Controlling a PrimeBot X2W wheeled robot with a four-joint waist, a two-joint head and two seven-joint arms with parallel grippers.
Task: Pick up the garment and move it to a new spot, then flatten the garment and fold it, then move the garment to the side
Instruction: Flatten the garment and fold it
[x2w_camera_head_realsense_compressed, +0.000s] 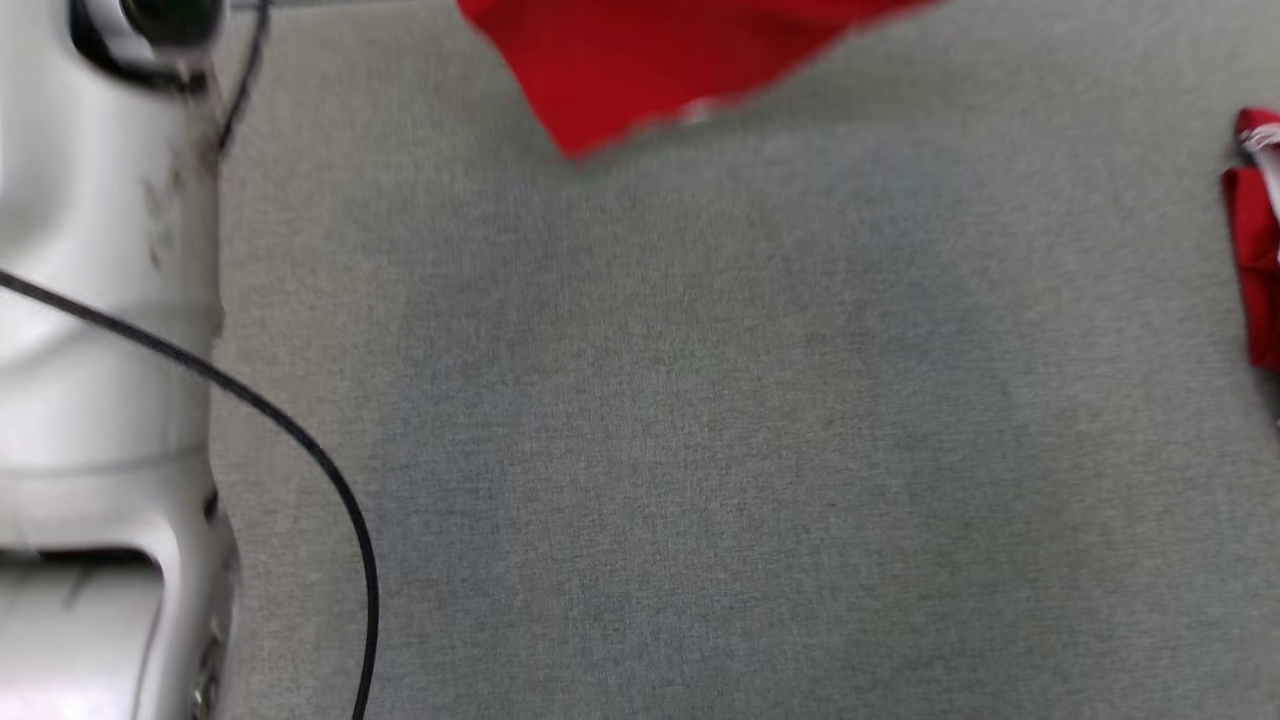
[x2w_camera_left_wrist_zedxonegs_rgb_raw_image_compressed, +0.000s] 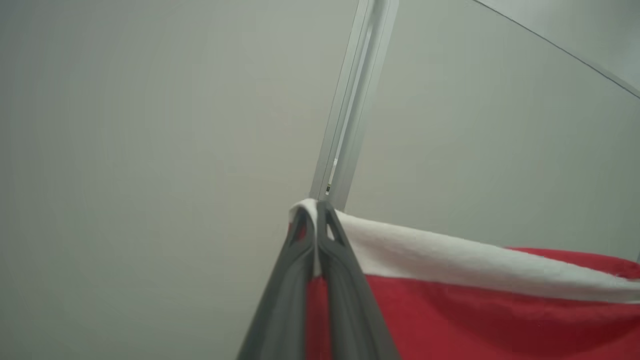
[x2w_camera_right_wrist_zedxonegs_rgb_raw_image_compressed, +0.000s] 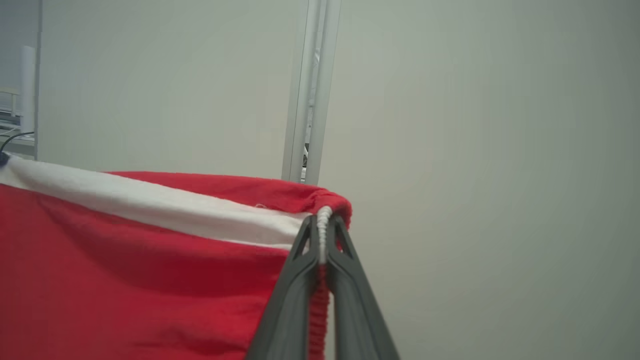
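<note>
Grey counter (x2w_camera_head_realsense_compressed: 700, 450) lies blurred below, and the garment (x2w_camera_head_realsense_compressed: 640, 60) is cut off at the head view's top edge. The left fingers (x2w_camera_left_wrist_zedxonegs_rgb_raw_image_compressed: 320, 215) are pinched shut on its white band and the right fingers (x2w_camera_right_wrist_zedxonegs_rgb_raw_image_compressed: 315, 230) are clamped on the other corner. Red fabric stretches between them, raised before a pale wall (x2w_camera_right_wrist_zedxonegs_rgb_raw_image_compressed: 475, 150).

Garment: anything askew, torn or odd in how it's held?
Nothing stands out. The left gripper and right gripper are each shut on the garment at its white-banded edge, which spans fairly straight between them. Another red piece lies at the right edge of the grey surface.
</note>
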